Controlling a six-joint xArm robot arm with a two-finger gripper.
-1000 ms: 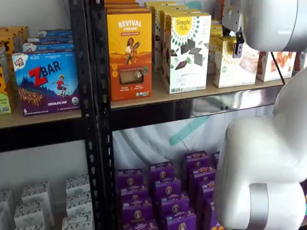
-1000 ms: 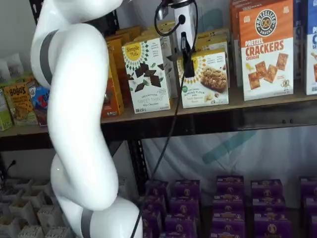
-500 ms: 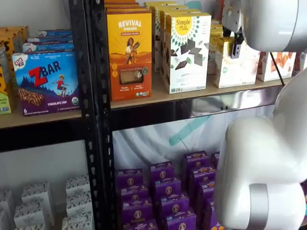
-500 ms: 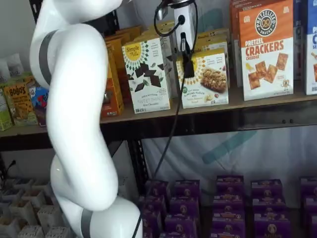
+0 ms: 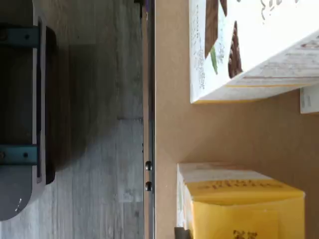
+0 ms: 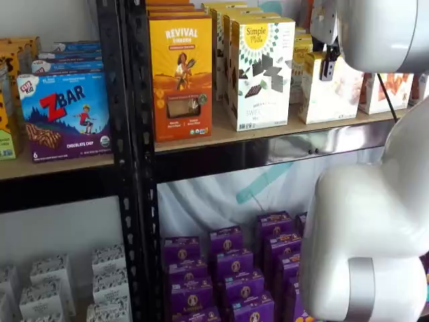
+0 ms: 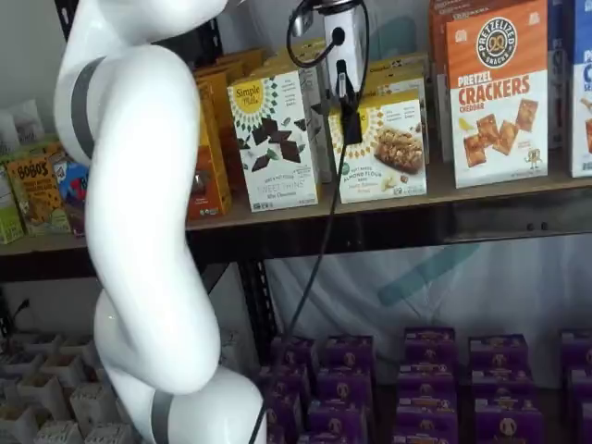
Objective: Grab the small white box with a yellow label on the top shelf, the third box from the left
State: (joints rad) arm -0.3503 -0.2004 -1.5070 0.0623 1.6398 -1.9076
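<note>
The small white box [image 7: 393,148] with a yellow sunburst logo stands on the top shelf [image 7: 481,190], between a taller white box with chocolate shapes and an orange-topped crackers box. It shows in both shelf views [image 6: 335,90]. The gripper [image 7: 350,118] hangs at the box's upper left front corner, and it also shows in a shelf view [image 6: 326,66]. Only a black finger shows, side-on, so I cannot tell whether it is open. In the wrist view the box's yellow top [image 5: 241,206] sits on the tan shelf board [image 5: 224,132].
The taller white box with chocolate shapes [image 7: 275,139] stands close to the left, and the crackers box [image 7: 495,92] to the right. The shelf's black rail [image 6: 322,144] runs in front. My white arm [image 7: 139,231] stands before the shelves. Purple boxes [image 7: 425,379] fill the shelf below.
The gripper has shifted very slightly at the box's corner. The box stays in the same place on the shelf.
</note>
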